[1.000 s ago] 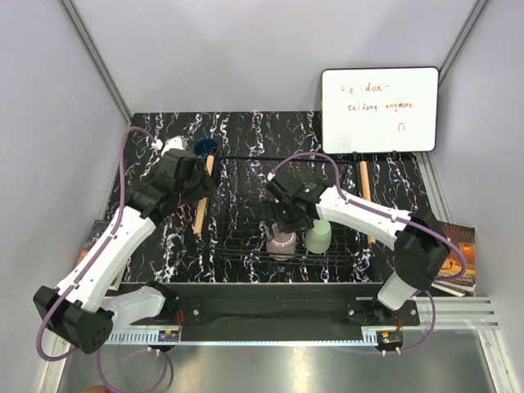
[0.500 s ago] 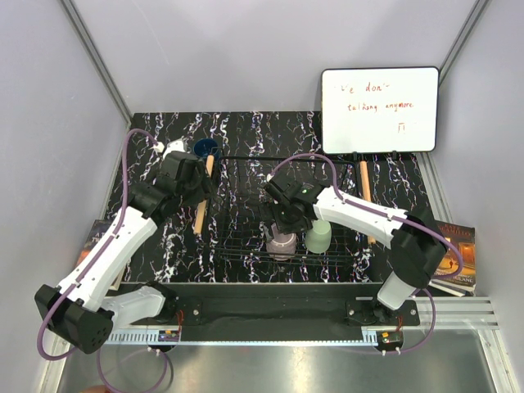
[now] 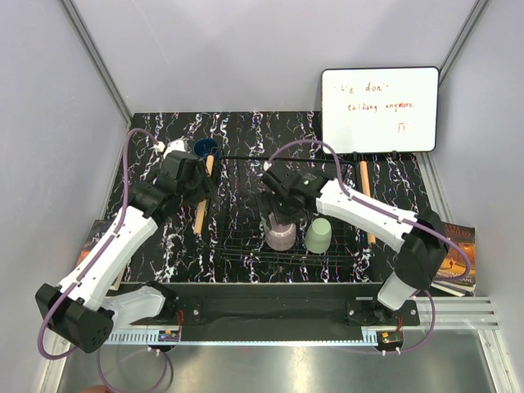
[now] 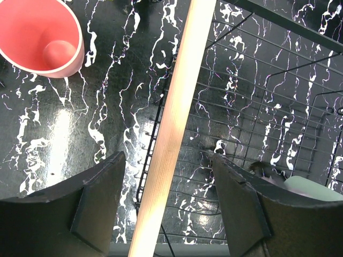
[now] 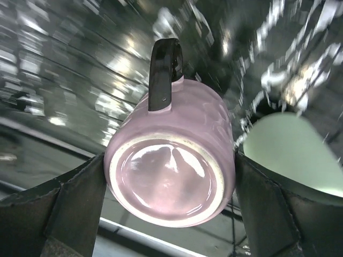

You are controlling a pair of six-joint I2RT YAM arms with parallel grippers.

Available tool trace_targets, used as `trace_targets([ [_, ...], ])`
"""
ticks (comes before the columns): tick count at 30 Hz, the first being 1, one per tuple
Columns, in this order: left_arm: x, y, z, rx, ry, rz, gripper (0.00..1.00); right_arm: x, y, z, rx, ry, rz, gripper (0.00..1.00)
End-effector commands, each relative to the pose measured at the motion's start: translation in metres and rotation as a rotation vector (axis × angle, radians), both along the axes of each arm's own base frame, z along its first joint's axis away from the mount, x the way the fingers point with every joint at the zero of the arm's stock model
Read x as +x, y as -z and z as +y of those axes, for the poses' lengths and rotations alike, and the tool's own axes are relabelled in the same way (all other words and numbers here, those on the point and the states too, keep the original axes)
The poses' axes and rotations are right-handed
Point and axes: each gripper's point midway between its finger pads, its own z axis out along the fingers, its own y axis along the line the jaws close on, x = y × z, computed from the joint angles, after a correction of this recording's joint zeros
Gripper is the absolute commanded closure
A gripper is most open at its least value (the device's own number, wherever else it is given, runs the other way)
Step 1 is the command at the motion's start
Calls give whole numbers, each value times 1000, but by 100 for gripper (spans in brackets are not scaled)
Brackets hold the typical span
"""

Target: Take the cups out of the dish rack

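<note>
The mint green cup sits in the dish rack (image 3: 237, 246), near its front edge, and just to its left the mauve cup (image 3: 281, 237) is being lifted off the rack by my right gripper. The mauve one is upside down, its base facing my right wrist camera. My right gripper (image 5: 170, 160) is down over it with a finger pressed against each side, gripping it. My left gripper (image 4: 166, 155) hangs with its jaws apart and nothing in them, above the rack's left wooden bar (image 4: 171, 118). Outside the rack, on the black marbled table (image 4: 107, 107), the pink cup (image 4: 40, 35) stands mouth up left of that bar. The dark blue cup (image 3: 205, 148) sits near the bar's far end.
</note>
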Motion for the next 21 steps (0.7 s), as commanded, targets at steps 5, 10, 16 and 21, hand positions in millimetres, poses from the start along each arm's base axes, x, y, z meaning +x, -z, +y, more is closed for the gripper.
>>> trace_targets([
  [5, 14, -24, -8, -30, 11, -82, 31, 22, -90, 27, 174, -10, -168, 100],
  [10, 15, -31, -9, -49, 7, -107, 31, 37, -111, 25, 190, 15, -255, 100],
  [16, 18, -45, -13, -91, 7, -153, 31, 68, -134, 7, 295, 119, -251, 100],
  [21, 19, -71, -42, -252, 107, -236, 31, 87, -157, -10, 576, 190, -183, 100],
])
